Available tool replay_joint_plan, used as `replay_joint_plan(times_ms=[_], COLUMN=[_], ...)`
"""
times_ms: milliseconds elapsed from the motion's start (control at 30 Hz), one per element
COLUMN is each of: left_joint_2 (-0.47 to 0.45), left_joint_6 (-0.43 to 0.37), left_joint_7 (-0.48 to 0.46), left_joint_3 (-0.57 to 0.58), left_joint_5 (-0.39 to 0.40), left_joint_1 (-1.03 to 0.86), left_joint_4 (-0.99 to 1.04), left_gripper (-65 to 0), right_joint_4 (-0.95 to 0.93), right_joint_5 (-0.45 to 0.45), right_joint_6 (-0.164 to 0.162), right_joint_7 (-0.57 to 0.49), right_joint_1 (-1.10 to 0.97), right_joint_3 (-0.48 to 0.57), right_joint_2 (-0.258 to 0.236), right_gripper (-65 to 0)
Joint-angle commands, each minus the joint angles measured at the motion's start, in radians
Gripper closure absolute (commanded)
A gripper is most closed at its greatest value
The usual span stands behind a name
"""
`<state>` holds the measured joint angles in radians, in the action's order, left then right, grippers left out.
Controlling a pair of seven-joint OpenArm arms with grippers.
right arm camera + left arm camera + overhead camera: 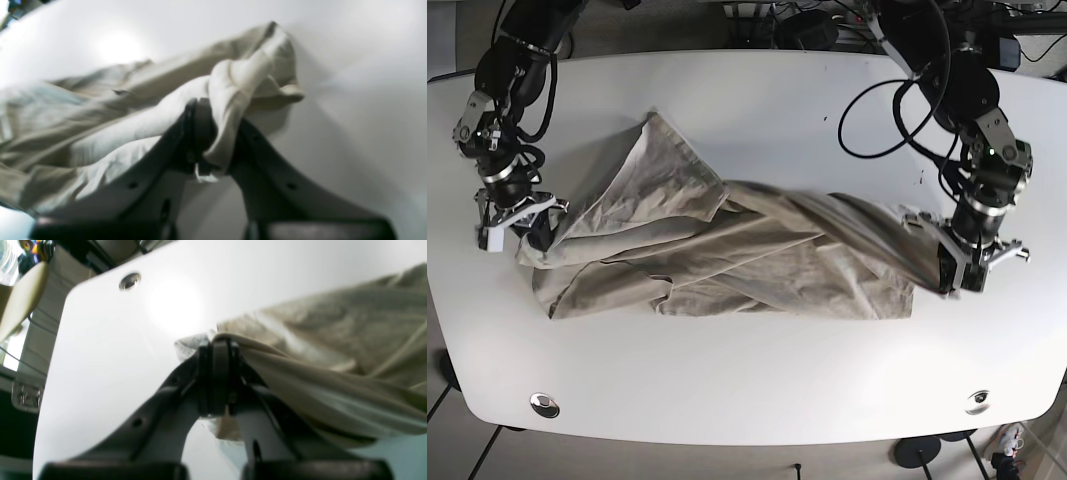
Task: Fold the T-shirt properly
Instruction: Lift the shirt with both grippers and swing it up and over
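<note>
The beige T-shirt (727, 250) stretches lengthwise across mid-frame between both arms: right end effector (519, 222) and left end effector (962, 262) each pinch an opposite end.

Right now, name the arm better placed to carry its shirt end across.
Left, tentatively. Left tool grips the spread end of the T-shirt; right tool pins the twisted end.

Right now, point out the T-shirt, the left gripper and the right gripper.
T-shirt (727, 255), base view, middle of the crumpled cloth.
Left gripper (218, 346), left wrist view, fingertips clamping cloth.
Right gripper (206, 113), right wrist view, fingertips clamping cloth.
</note>
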<state>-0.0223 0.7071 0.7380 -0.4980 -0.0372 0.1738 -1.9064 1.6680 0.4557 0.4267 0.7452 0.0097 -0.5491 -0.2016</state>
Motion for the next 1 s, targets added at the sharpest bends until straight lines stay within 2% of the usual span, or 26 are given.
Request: replay_joint_plan(times_ms=[33, 100, 167, 333, 400, 467, 600, 767, 900, 967, 1000], left_joint_2=[-0.009, -0.009, -0.031, -0.095, -0.136, -0.163, -0.229, -0.285, -0.334, -0.341, -0.344], left_joint_6=[-0.009, -0.009, -0.051, -0.062, -0.062, -0.071, -0.105, -0.103, -0.102, -0.102, -0.102], left_joint_7=[0.005, 0.025, 0.028, 0.025, -0.015, -0.071, -0.084, -0.077, -0.019, -0.016, -0.016], left_joint_3=[0.026, 0.046, 0.057, 0.080, 0.081, 0.085, 0.088, 0.081, 0.037, 0.011, -0.020], left_joint_5=[0.007, 0.007, 0.009, 0.013, 0.016, 0.010, 0.016, 0.018, 0.024, 0.072, 0.122], left_joint_1=[0.102, 0.197, 0.315, 0.594, 0.729, 0.826, 1.064, 1.085, 0.887, 0.760, 0.642], left_joint_4=[0.029, 0.083, 0.175, 0.420, 0.543, 0.624, 0.752, 0.732, 0.545, 0.477, 0.423], left_gripper=[0.0, 0.0, 0.0, 0.0, 0.0, 0.0, 0.0, 0.0, 0.0, 0.0, 0.0], right_joint_4=[0.021, 0.008, -0.041, -0.190, -0.280, -0.328, -0.412, -0.389, -0.269, -0.216, -0.165], right_joint_5=[-0.034, -0.090, -0.133, -0.137, -0.130, -0.130, -0.134, -0.125, -0.015, 0.022, 0.047], right_joint_6=[0.016, 0.018, 0.018, 0.018, 0.018, 0.016, 0.016, 0.016, 0.007, 0.007, 0.007], right_joint_7=[-0.017, -0.017, -0.017, -0.017, -0.019, -0.019, -0.009, 0.060, 0.099, 0.119, 0.132], right_joint_1=[0.109, 0.191, 0.298, 0.560, 0.703, 0.820, 1.070, 1.131, 0.898, 0.774, 0.663], right_joint_3=[-0.002, 0.013, 0.090, 0.129, 0.185, 0.225, 0.237, 0.228, 0.163, 0.128, 0.105], right_joint_2=[-0.009, -0.009, -0.040, -0.080, -0.128, -0.135, -0.137, -0.129, -0.137, -0.131, -0.126], right_gripper=[-2.7, -2.7, -2.7, -2.9, -2.9, -2.9, -3.0, -3.0, -3.2, -3.2, -3.2])
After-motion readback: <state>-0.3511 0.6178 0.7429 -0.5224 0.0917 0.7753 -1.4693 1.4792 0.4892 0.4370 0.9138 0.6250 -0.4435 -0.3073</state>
